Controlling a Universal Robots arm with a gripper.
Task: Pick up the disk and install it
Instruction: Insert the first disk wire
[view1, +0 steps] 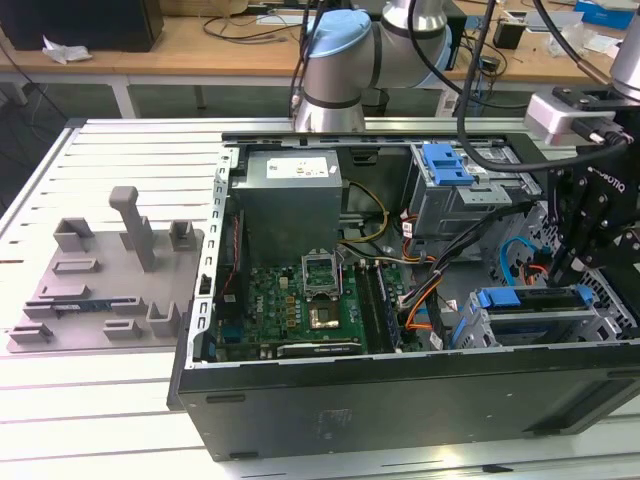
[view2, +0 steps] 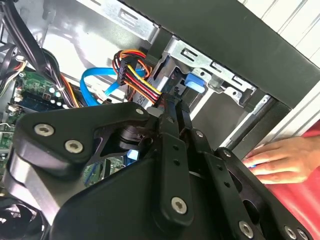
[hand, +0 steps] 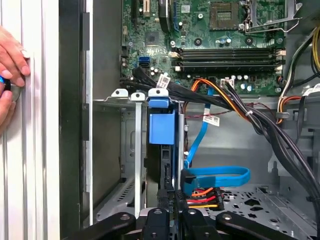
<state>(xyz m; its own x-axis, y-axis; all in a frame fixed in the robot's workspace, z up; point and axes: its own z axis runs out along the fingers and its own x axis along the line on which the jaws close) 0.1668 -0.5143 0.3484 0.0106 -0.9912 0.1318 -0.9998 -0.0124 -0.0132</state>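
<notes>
Now arm (view1: 340, 60) reaches into PC case (view1: 400, 410); fingers (hand: 165, 204) clenched, tips @ disk (hand: 162, 127).

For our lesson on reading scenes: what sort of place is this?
Probably a robotics lab or workshop: a robot arm reaches into an open computer case on a slatted metal table, with cable-strewn wooden benches beyond.
</notes>
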